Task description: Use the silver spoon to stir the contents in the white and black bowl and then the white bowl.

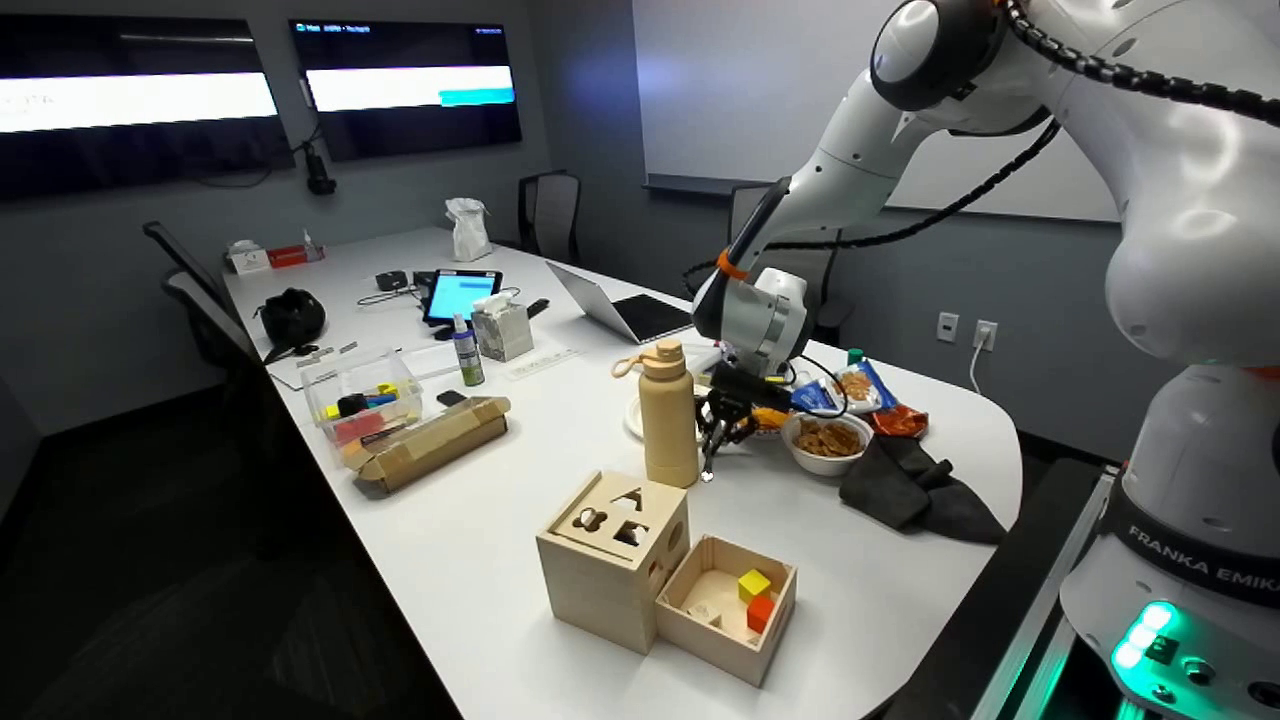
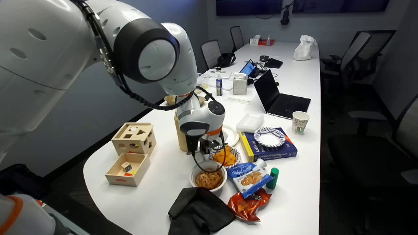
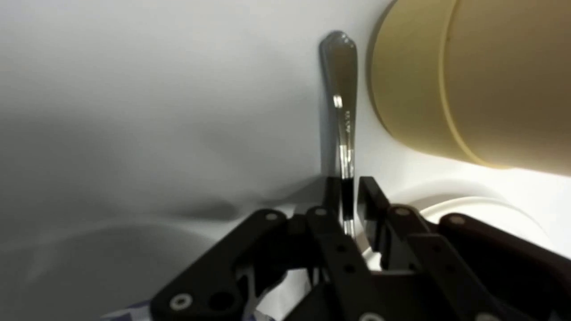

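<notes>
Silver spoon is seen in the wrist view just beside the base of a beige bottle, its handle flanked by the black fingers of the gripper. The fingers are set close together, one on each side; whether the handle is clamped by them cannot be told. A shadow is cast by the handle on the white table.

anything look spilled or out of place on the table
I see no spill. A bit odd: in an exterior view, a patterned paper bowl rests on the Artificial Intelligence textbook, and the blue pretzel bag lies askew, overlapping the red Doritos bag. A black cloth also lies rumpled beside the white bowl.
</notes>
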`<state>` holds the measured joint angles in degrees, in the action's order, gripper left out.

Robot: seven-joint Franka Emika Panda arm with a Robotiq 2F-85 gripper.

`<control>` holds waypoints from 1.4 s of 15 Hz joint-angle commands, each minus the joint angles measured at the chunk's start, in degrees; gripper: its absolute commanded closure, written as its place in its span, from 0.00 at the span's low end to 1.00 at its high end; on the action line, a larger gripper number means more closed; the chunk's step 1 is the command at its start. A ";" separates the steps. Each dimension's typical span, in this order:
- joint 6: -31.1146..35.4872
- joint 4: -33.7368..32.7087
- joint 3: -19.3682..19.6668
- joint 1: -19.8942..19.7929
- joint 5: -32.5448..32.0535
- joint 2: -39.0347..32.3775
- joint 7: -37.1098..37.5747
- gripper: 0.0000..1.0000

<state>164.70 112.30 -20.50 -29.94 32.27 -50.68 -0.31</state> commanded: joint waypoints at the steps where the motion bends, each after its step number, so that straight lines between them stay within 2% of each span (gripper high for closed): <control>1: -0.76 -1.36 -0.56 -0.29 1.63 -1.08 -1.94 1.00; 7: -0.64 -1.64 -0.63 0.24 1.66 -0.93 -1.74 0.99; 15: 0.76 1.25 -1.11 -0.12 2.19 2.84 -2.04 0.99; 21: 1.02 3.87 -3.39 -2.36 3.84 5.88 -4.72 0.99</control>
<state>165.34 112.81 -21.40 -30.13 33.19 -48.95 -2.48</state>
